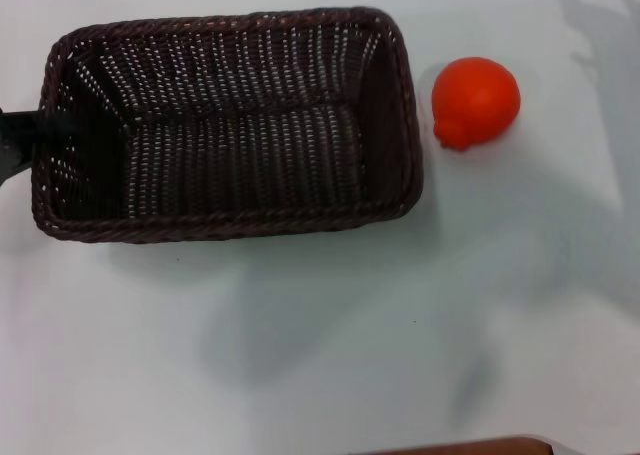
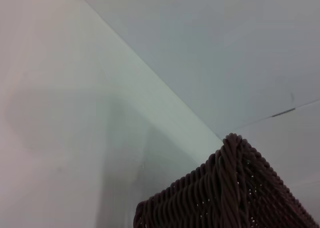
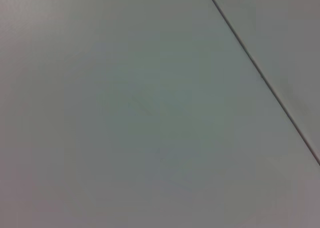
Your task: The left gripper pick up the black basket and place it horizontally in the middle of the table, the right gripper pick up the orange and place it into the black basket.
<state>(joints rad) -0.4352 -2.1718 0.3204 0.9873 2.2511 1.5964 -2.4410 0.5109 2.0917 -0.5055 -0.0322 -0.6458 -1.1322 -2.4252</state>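
While my left claw [image 1: 14,145] sits at the basket's left end, the orange [image 1: 476,100] waits outside it on the pale surface [image 1: 320,355].

Seen from my head, the dark woven basket [image 1: 225,125] lies with its long side running left to right, open side up and nothing inside. My left claw shows only as a black piece at the basket's left short rim; I cannot tell whether it is clenched or released. My left wrist sees a braided corner of the basket [image 2: 235,188] close up. The orange rests just beside the basket's right end, not touching it. My right claw is out of sight; its wrist shows only bare surface.
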